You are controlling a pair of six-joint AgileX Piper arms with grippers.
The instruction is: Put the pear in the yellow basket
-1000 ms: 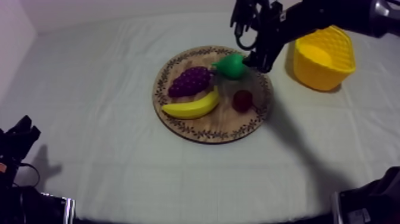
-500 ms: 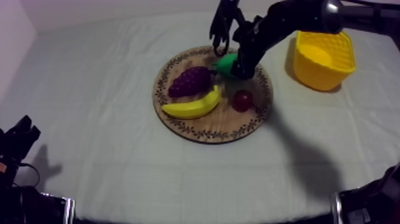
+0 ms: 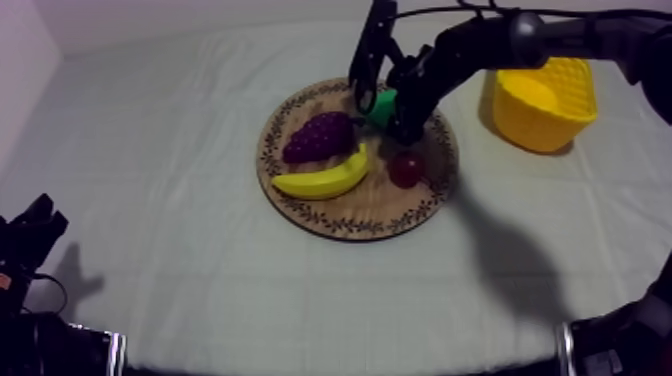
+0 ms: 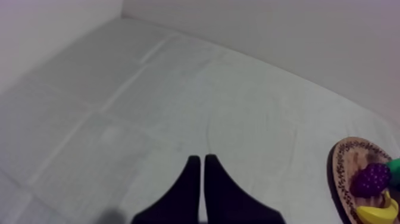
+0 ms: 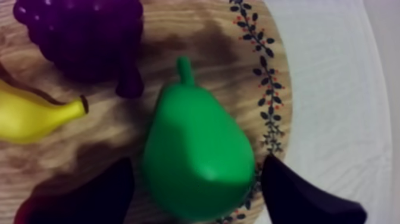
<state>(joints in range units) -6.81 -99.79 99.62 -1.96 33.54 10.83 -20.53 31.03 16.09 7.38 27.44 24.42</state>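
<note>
Green pear (image 5: 199, 158), purple grapes (image 3: 320, 135), yellow banana (image 3: 320, 181) and basket (image 3: 531, 124), brown board (image 3: 376, 206) with leafy rim.

grapes (image 5: 83, 36) close beside the pear (image 5: 199, 149), bare board (image 5: 196, 36) on both flanks, open cloth (image 3: 200, 250) beyond

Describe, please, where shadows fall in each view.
Top view: the right arm shadows the grey-white cloth beside the round wooden board; right wrist view: dark shadow on the board beside the green toy pear; left wrist view: dark shadow on the cloth at the bottom edge, left of the fingers.
</note>
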